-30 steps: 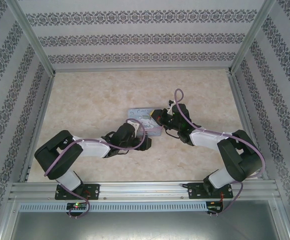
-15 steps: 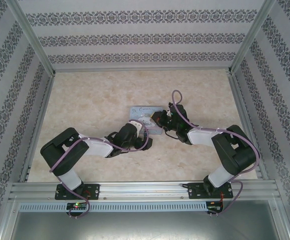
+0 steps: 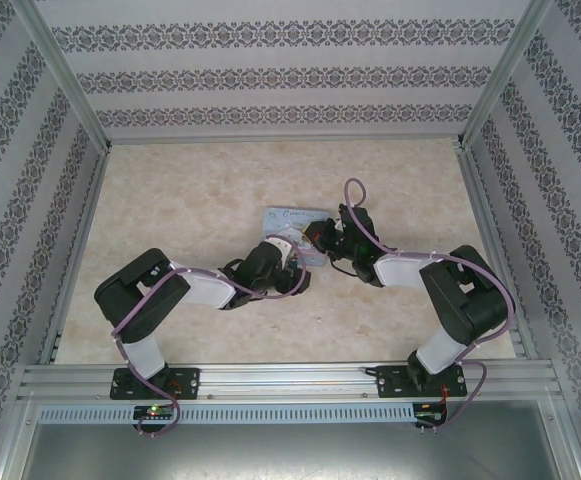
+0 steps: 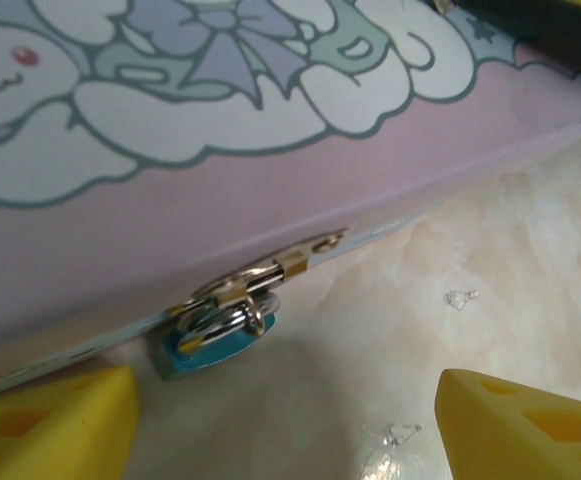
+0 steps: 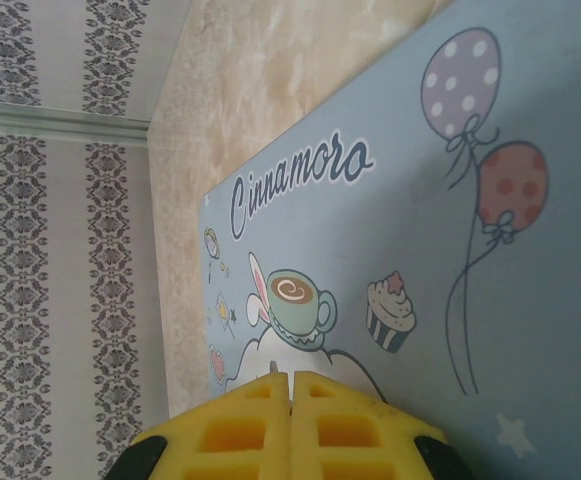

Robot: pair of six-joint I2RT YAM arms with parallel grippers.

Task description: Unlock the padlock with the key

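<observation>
A marbled beige table (image 3: 190,200) sits between wallpapered walls. At the lower left of the left wrist view the padlock (image 4: 213,350) hangs from the hasp (image 4: 270,275) on the edge of the tin (image 4: 270,190). It rests on the table with its shackle seemingly closed and no key in it. The left gripper (image 4: 290,430) is spread wide just before it, holding nothing. The right gripper (image 5: 292,405) is clenched over the tin's lid; whether it pinches the key I cannot tell. By my judgement, inserting and turning the key are both yet to be done.

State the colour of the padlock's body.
The padlock body is blue-teal; left wrist view shows it best.
</observation>
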